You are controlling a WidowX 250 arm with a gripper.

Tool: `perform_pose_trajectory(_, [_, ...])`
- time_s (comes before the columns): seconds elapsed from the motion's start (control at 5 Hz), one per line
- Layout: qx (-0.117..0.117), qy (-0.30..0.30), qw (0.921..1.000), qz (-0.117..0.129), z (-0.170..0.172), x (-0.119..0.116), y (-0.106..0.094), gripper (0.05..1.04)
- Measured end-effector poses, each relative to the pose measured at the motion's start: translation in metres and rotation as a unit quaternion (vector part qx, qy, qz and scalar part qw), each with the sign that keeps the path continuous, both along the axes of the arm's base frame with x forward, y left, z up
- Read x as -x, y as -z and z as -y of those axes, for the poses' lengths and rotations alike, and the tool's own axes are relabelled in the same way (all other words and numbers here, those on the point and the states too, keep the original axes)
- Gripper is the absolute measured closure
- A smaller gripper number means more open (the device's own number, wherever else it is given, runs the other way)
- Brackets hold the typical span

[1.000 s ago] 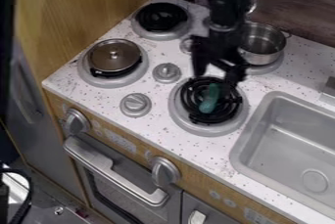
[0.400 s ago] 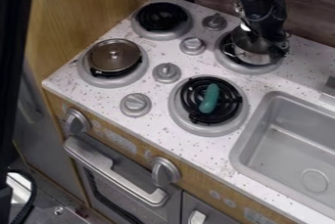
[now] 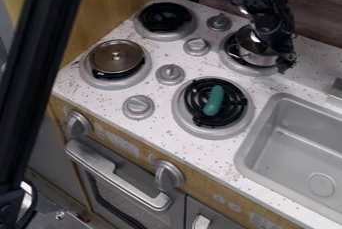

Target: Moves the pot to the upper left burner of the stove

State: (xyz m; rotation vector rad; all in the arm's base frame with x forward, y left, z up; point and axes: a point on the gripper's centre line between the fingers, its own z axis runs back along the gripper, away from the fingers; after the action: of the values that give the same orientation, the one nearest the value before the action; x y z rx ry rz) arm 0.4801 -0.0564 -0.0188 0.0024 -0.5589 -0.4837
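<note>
The gripper point(image 3: 284, 62) hangs at the right side of the small silver pot point(image 3: 255, 56), covering part of it. This metal pot rests on the upper right burner point(image 3: 230, 62), whose black coil shows at the pot's left. At the back left is the upper left burner point(image 3: 164, 18), a black coil in a grey ring with nothing on it. Whether the gripper touches the pot's wall cannot be made out.
A metal lid point(image 3: 116, 57) sits on the lower left burner. On the lower right burner lies a green object point(image 3: 214, 100). Knobs point(image 3: 170, 74) stand between the burners, and the sink point(image 3: 300, 148) is at the right. A black bar point(image 3: 47, 63) crosses the left edge.
The gripper has moved right from above the lower right burner to the pot, then slightly down. The pot stands a little further left than before. A black bar has swung in at the left.
</note>
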Motion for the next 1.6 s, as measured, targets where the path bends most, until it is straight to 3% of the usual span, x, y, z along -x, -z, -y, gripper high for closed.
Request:
perform_pose_trajectory(0.4, [-0.001, 0.004, 1.0, -0.005, 0.002, -0.019, 0.022, 0.135])
perform_pose_trajectory(0.8, [-0.012, 0.0, 0.9999, -0.001, -0.005, -0.019, 0.025, 0.705])
perform_pose_trajectory(1.0, [-0.011, -0.003, 0.9999, -0.001, -0.009, -0.015, 0.022, 0.911])
perform_pose_trajectory(1.2, [-0.038, 0.005, 0.9993, 0.001, -0.025, -0.004, 0.014, 0.997])
perform_pose_trajectory(1.6, [-0.048, -0.05, 0.9974, 0.019, -0.095, -0.005, -0.004, 1.003])
